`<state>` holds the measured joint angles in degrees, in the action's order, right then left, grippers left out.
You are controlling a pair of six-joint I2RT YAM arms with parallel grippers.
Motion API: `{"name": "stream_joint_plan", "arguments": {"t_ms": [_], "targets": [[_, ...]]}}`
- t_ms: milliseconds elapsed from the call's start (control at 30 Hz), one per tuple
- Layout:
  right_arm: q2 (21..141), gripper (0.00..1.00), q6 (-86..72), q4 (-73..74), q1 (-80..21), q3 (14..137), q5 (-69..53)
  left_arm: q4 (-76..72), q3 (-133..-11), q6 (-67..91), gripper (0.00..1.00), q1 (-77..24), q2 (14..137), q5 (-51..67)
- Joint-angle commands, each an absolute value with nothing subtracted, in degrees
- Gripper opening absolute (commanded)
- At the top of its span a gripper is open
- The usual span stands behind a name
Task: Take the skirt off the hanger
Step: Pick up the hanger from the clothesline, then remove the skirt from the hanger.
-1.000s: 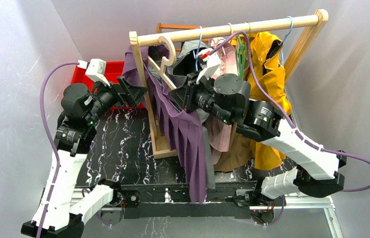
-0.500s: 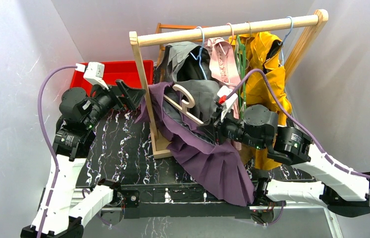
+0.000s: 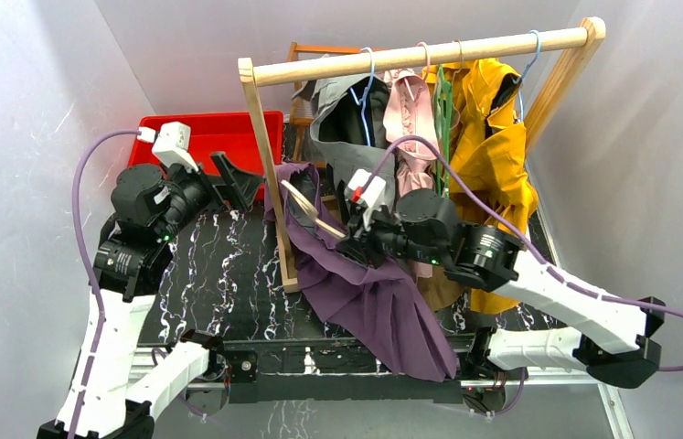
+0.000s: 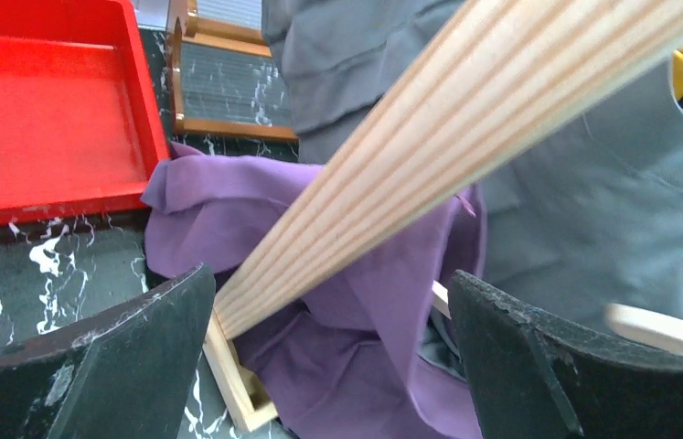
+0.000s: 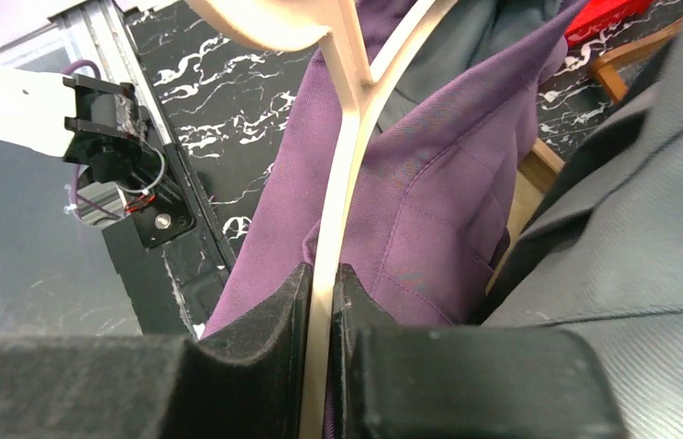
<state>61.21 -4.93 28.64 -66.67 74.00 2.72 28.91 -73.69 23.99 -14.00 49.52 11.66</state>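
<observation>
The purple skirt [image 3: 365,293] hangs from a cream wooden hanger [image 3: 305,208], off the rail and low over the black marbled table. My right gripper [image 3: 348,240] is shut on the hanger's arm [image 5: 337,219], with the skirt [image 5: 429,219] draped just beyond its fingers. My left gripper [image 3: 237,179] is open and empty, left of the rack's wooden post [image 3: 269,174]. In the left wrist view its jaws stand wide apart, with the post [image 4: 429,146] and the skirt [image 4: 356,366] between and beyond them.
A wooden rack's rail [image 3: 420,55] carries a grey garment [image 3: 342,114], a pink one [image 3: 410,101] and a yellow one [image 3: 493,119]. A red tray [image 3: 200,137] sits at the back left. The rack's base [image 3: 290,279] rests on the table [image 3: 218,265].
My right arm has carried the hanger and skirt off the rail, down and to the front; the skirt now trails toward the front edge. My left gripper has barely shifted.
</observation>
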Motion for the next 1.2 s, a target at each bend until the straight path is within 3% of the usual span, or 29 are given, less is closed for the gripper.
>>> {"name": "stream_joint_plan", "arguments": {"t_ms": [0,233,700,900,1167], "targets": [[63.7,0.00,-3.0,18.9,-67.9,76.9,-7.8,33.9,-74.2,23.0,0.98,-14.0,46.1,14.5],[54.9,0.00,-5.9,26.4,-67.9,75.0,-3.4,32.4,-74.4,21.5,0.98,-14.0,48.7,15.2],[48.7,0.00,-0.9,42.9,-67.9,79.8,-17.7,30.0,-72.4,22.8,0.98,-14.1,49.8,13.3],[49.2,0.00,-0.8,40.9,-67.9,83.1,-18.5,31.1,-73.8,22.4,0.98,-14.0,47.5,8.5],[56.4,0.00,-4.5,18.5,-67.9,76.5,-11.2,31.9,-75.0,23.7,0.98,-14.0,45.3,3.6]]}}
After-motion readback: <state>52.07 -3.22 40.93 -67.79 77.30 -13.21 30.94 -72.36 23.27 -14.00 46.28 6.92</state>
